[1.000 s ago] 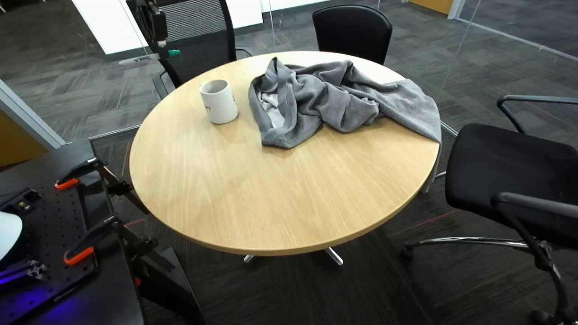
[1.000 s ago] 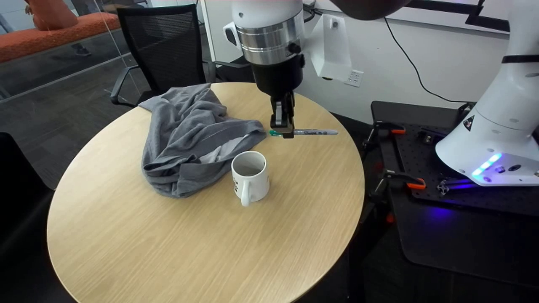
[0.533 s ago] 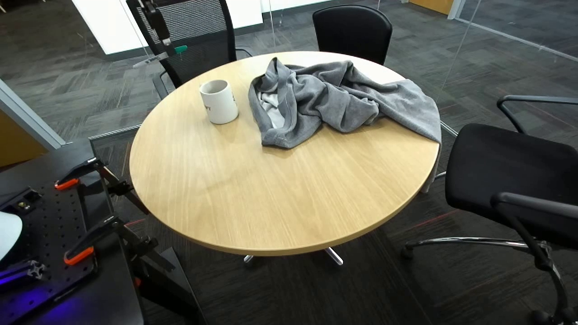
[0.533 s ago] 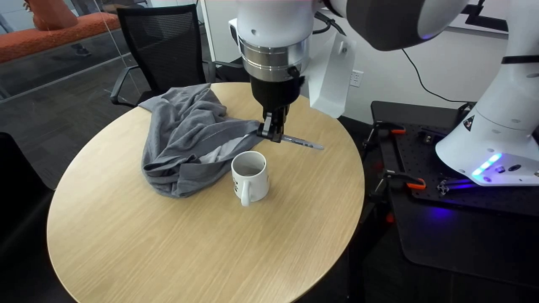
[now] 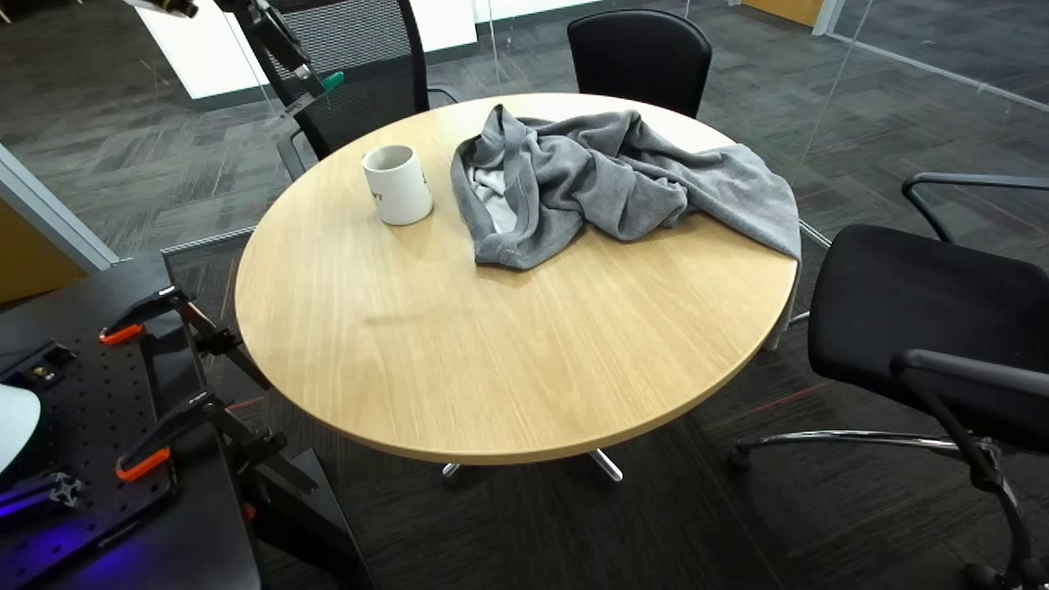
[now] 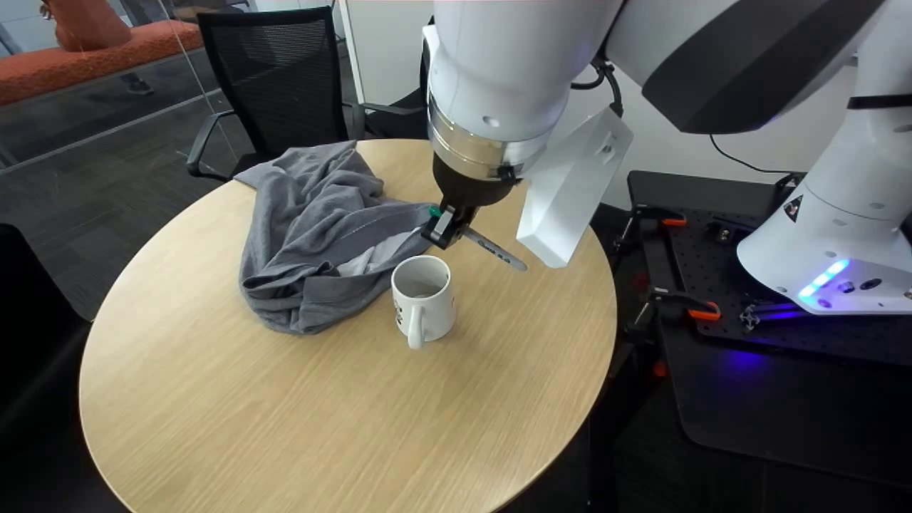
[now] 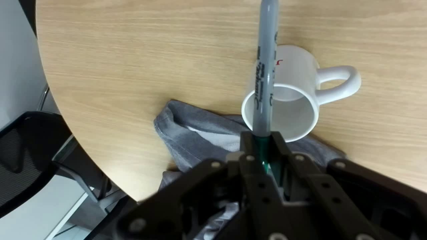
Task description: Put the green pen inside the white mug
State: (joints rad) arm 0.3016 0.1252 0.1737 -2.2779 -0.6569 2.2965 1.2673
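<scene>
One green-capped Sharpie marker [image 7: 265, 76]: it is hanging in the air, not resting on the bench [image 6: 299, 420], and in both exterior views it is showing apart from the white mug [image 6: 436, 313].
Pincer [image 7: 263, 143]: it is grasping this marker by the green cap [image 5: 333, 80], pressing from both sides.
Slope of the marker: it is leaning, the cap side being higher; the free barrel end [image 6: 514, 262] is pointing downward, away from the mug and toward the side of the robot's base [image 6: 837, 246].
White mug: it is standing upright on the bench with its mouth facing up; in the wrist view, nothing is showing in the visible part of its inside.
Barrel and mug: in the wrist view the barrel is crossing the mouth, but I am reading this only as overlap of sight, not as entering.
Grey garment [image 6: 320, 242]: it is lying crumpled just beside the mug, without touching it.
Done for the marker: the grasping and the lifting are appearing complete; I am judging that the task is standing near its middle.
Left for the mug: three things are waiting, I am supposing: bringing the free end over the mouth, making the marker more upright, and releasing it so that it is dropping inside.
</scene>
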